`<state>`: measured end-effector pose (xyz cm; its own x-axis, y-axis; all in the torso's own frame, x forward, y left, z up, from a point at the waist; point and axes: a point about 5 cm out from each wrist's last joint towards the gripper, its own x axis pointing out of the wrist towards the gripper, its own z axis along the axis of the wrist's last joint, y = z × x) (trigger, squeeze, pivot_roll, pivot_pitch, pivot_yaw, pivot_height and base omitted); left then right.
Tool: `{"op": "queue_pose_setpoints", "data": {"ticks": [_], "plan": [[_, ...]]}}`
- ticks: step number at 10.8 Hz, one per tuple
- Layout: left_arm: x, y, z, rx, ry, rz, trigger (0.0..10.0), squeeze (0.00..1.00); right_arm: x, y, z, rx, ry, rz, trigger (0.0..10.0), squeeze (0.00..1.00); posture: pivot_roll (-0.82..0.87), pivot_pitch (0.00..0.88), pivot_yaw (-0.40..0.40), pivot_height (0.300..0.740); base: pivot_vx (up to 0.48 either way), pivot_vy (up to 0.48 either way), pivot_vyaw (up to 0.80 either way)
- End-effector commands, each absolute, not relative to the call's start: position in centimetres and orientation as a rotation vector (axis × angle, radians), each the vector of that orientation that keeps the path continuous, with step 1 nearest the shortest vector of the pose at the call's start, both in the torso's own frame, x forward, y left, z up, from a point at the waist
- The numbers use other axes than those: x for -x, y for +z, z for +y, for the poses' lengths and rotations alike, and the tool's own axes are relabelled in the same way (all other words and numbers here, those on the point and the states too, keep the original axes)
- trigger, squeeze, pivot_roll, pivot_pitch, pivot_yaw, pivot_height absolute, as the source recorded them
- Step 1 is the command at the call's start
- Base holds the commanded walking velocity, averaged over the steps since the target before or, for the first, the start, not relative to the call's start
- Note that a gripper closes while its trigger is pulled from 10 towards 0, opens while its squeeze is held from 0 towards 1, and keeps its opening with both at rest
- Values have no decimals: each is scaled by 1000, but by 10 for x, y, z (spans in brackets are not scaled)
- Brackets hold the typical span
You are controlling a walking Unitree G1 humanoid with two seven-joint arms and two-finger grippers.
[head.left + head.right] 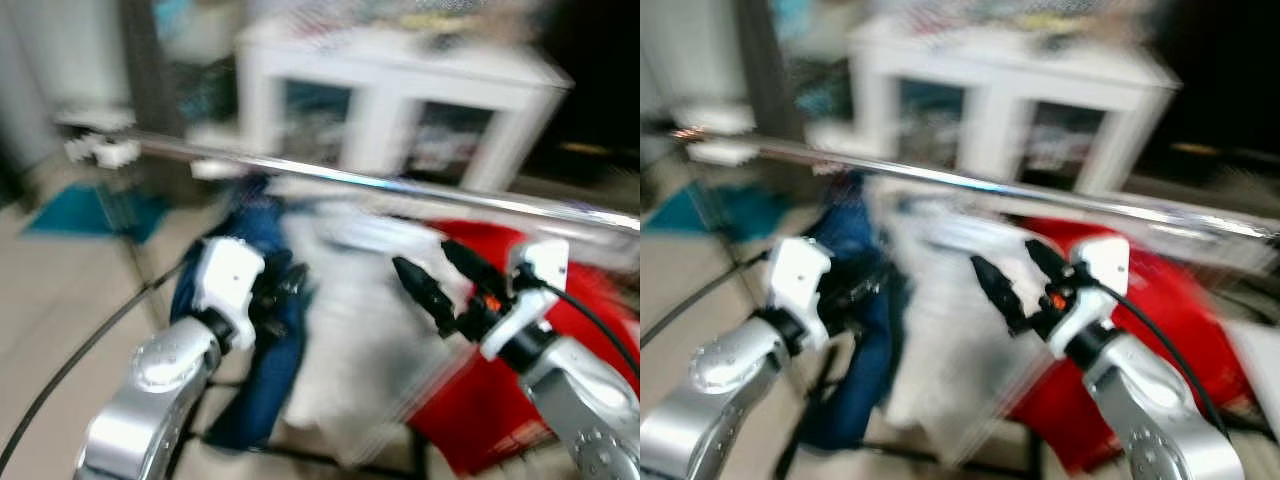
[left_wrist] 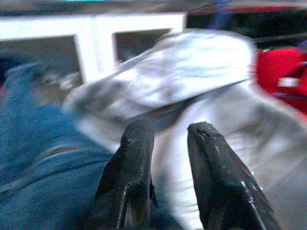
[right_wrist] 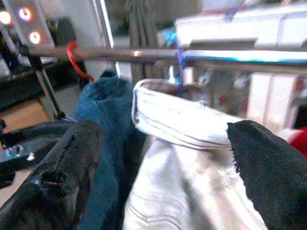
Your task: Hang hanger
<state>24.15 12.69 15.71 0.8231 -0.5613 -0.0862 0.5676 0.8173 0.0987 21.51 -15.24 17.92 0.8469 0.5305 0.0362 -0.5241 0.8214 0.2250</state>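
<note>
Seemingly the hanging is largely done already: a red hanger hook (image 3: 75, 60) sits looped over the metal rail (image 3: 144, 54), and below the rail a blue denim garment (image 1: 262, 300), a white garment (image 1: 350, 330) and a red garment (image 1: 480, 400) hang side by side, the white one between the other two. Whether the hook belongs to the denim piece just under it I cannot tell for certain, though it sits right above that garment's collar. No hanger is held in either hand of the robot, and the blurred head views give no sign of a loose hanger waiting near the rail. The right end effector (image 1: 440, 275) is raised just below the rail in front of the white garment, its two black fingers spread wide and holding nothing; its wrist camera looks between them at the white collar and the denim beside it. The left end effector (image 2: 168, 158) is lifted below the rail at the denim garment, its fingers parted by a narrow gap with nothing between them, pointing at the seam where denim meets white cloth. Behind the rail stands a white cabinet (image 1: 400, 100), and a black cable (image 1: 80, 360) trails down past the left arm. My judgement is that little remains beyond checking the hook's seat on the rail, or fetching another hanger if one is still due.
</note>
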Motion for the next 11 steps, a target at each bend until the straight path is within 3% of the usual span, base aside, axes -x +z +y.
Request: {"op": "queue_pose_setpoints", "data": {"ticks": [1,3,9,11], "plan": [[-240,158,130,-134,-589,51,10000,0,-213,187,-145,-234,613,-14,10000,1000,66,0,-66,740,0,-424,0],[-240,158,130,-132,-587,50,10000,0,-210,187,-143,-233,643,-14,10000,1000,67,0,-69,740,0,-420,0],[-240,157,131,-108,-582,56,10000,0,-210,191,-138,-237,693,-15,10000,1000,64,0,-71,740,0,0,0],[-241,153,131,-126,-624,91,10000,0,-230,189,-143,-115,598,-9,10000,1000,62,0,-76,740,0,0,0]]}}
